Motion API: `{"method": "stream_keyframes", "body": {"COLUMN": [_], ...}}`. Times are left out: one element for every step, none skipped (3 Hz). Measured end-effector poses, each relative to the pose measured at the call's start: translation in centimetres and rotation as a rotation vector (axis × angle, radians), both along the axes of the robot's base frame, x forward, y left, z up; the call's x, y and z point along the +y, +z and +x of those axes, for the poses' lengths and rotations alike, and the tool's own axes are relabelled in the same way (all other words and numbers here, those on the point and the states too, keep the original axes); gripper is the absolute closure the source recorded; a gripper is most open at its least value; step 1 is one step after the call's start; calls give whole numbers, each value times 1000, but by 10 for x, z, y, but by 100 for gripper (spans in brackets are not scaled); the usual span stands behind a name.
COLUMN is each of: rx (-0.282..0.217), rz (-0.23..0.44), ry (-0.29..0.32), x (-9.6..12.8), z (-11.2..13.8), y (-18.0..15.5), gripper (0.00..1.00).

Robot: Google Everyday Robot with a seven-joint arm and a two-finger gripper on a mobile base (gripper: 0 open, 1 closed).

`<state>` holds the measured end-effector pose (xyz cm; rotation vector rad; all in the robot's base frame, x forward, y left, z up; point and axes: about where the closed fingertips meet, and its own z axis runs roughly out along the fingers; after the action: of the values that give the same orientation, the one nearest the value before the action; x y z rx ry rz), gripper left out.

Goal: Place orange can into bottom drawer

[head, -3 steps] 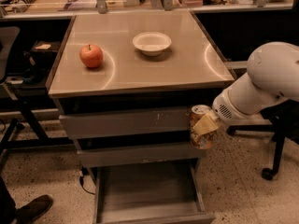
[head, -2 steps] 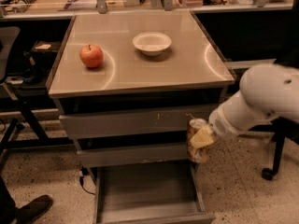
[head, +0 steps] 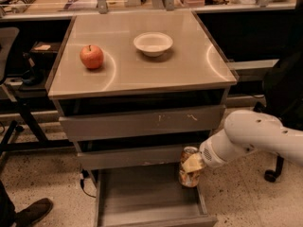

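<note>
Speckled flooring surrounded a grey metal cabinet (head: 142, 79) whose tan top held a red apple (head: 91, 56) and a white bowl (head: 153, 43), well apart from the action. Its two upper drawers (head: 142, 123) were shut. The bottom drawer (head: 142, 200) was pulled out, ready to receive something. A white robot arm (head: 255, 136) reached in from the right. Its gripper (head: 192, 164) pinched the orange can (head: 188, 178) upright between its fingers, above the drawer's rear right corner, apparently ready for lowering inside.

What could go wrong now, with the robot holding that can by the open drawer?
The gripper holds the orange can near the right wall of the bottom drawer, so it might clip that wall or land outside. Released there, it could tip and roll.
</note>
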<state>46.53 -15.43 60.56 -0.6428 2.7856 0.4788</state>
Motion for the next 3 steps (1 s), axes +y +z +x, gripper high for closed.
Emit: {"method": "stream_keyframes", "body": {"rx": [-2,5,55], "rz": [5,20,72], "ry": [-4,-3,-74], "x": [1,6,25], "z": [2,0,-6], "y": [-4,-9,-56], "gripper": [100,100,100]}}
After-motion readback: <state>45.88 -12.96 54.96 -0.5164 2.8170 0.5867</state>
